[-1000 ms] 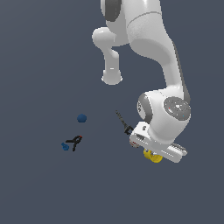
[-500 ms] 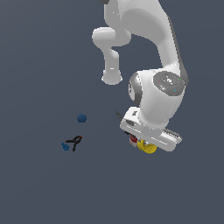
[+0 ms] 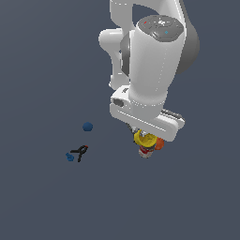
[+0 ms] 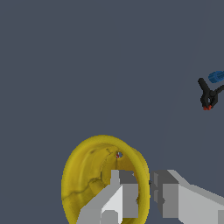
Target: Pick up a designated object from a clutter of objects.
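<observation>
My gripper (image 3: 145, 135) is shut on the rim of the yellow cup (image 3: 143, 138). In the wrist view one finger (image 4: 114, 194) sits inside the hollow yellow cup (image 4: 83, 175) and the other finger (image 4: 175, 197) outside it, with the gripper (image 4: 146, 186) pinching the wall. The cup hangs off the floor. The red-and-white can (image 3: 146, 151) and the orange ball (image 3: 160, 144) show just below the cup in the exterior view. The thin dark tool is hidden behind the arm.
A blue ball (image 3: 87, 126), a black clamp (image 3: 80, 152) and a small blue piece (image 3: 70, 157) lie to the exterior view's left. The clamp (image 4: 208, 97) and the blue piece (image 4: 216, 76) also show in the wrist view. The big white arm (image 3: 154, 61) fills the upper middle.
The arm has swung up and toward the exterior view's left, carrying the yellow cup with it. The can and orange ball now show beneath it. The other items have not moved.
</observation>
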`<state>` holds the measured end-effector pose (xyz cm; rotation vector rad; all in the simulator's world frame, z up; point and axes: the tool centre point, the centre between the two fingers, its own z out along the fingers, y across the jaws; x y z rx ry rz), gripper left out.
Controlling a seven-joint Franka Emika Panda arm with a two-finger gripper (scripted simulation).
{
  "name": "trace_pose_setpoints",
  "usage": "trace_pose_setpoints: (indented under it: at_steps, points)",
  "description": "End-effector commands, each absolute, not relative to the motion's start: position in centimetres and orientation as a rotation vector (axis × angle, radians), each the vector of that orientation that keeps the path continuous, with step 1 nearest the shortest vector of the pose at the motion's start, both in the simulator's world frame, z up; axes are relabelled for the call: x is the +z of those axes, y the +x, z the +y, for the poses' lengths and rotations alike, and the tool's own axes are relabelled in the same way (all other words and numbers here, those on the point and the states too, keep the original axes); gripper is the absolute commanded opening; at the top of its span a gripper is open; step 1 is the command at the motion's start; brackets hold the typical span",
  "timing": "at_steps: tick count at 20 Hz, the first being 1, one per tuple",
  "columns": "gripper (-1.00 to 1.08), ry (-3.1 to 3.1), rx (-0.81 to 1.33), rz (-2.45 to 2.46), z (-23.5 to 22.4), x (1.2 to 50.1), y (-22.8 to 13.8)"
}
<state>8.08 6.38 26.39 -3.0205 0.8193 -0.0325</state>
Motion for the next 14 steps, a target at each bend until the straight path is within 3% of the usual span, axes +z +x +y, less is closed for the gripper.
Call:
trace_pose_setpoints:
  at_steps: [1,14]
  points:
    - [-1.0,-3.022,-0.027,0.818,4.8,29.0,7.5]
    - [-1.0,-3.031,-0.004,0.817,-1.6,39.1,5.7]
